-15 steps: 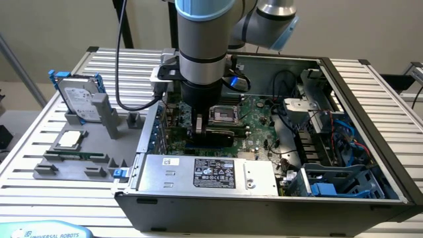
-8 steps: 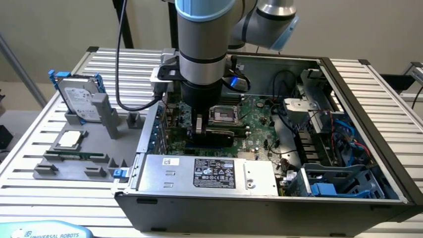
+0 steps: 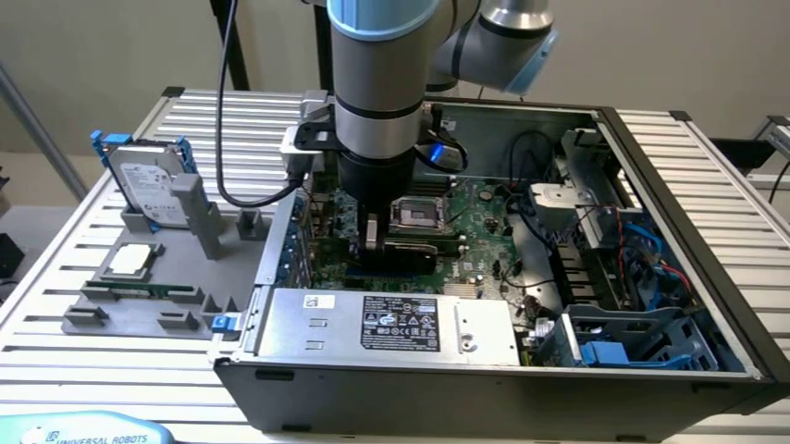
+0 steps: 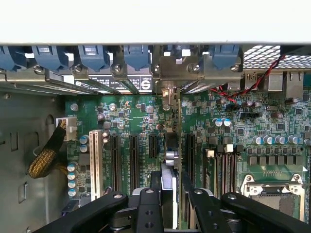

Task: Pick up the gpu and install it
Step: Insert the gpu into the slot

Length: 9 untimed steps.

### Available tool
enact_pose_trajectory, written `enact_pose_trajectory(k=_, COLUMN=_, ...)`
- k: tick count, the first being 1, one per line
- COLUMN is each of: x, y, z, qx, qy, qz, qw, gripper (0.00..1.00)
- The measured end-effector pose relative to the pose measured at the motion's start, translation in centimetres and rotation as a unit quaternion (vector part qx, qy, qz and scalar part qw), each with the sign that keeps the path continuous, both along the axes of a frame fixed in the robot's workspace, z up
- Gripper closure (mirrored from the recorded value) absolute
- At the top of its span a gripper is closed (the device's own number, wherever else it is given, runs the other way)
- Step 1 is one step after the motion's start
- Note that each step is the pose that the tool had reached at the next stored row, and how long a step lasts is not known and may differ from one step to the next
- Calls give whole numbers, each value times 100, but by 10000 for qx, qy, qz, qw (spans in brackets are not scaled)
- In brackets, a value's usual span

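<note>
The gpu (image 4: 178,145) stands on edge between my fingers, a thin black board running across the motherboard (image 4: 131,116) along an expansion slot. Its silver end bracket (image 4: 168,68) is up against the case's rear wall, among the blue slot latches. My gripper (image 4: 172,206) is shut on the card, with one black finger (image 4: 149,204) on each side of it. In the exterior view my gripper (image 3: 392,248) reaches down into the open computer case (image 3: 494,384), and the black card (image 3: 417,252) shows just beside the CPU socket (image 3: 420,215).
A silver hard drive in a blue frame (image 3: 148,180), a chip (image 3: 131,262) and a narrow green memory stick (image 3: 148,289) rest on a grey fixture at the exterior view's left. The power supply (image 3: 383,324), cables (image 3: 593,231) and a drive cage (image 3: 630,338) crowd the case. A white slot (image 4: 95,158) lies beside the black ones.
</note>
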<state>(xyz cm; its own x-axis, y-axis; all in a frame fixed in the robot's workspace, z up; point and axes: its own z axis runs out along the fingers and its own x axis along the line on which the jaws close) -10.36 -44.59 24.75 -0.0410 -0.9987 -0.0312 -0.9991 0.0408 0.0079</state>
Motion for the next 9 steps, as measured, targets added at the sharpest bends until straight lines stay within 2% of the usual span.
enact_pose_trajectory(k=9, x=0, y=7, z=-4, qx=0, qy=0, qz=0, qw=10000, gripper=73)
